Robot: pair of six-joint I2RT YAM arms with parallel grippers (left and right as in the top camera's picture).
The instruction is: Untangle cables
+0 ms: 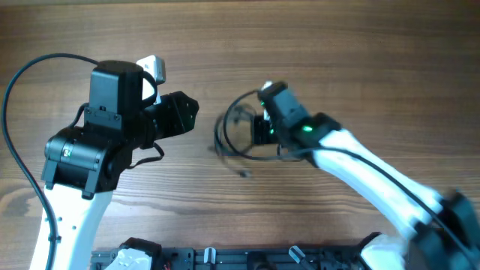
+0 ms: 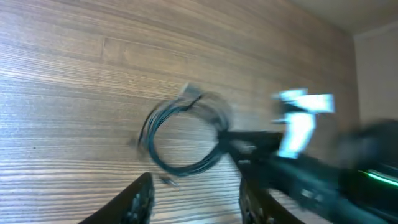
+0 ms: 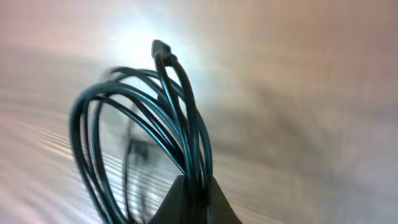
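The cables (image 1: 218,139) form one thin dark coil at the middle of the wooden table, partly lifted. My right gripper (image 1: 262,129) is shut on the coil's right side. In the right wrist view several strands (image 3: 93,109) run down between the pinched fingertips of the right gripper (image 3: 194,186), and a small plug (image 3: 160,47) sticks up at the top. A loose plug end (image 1: 244,173) lies on the wood below the coil. My left gripper (image 1: 186,112) hovers left of the coil. In its wrist view the left gripper (image 2: 196,180) is open and empty, just short of the coil (image 2: 151,134).
The left arm's thick black cable (image 1: 22,75) arcs over the table's left side. A black rack (image 1: 247,259) runs along the front edge. The right arm (image 1: 375,176) reaches in from the lower right. Bare wood lies beyond the coil.
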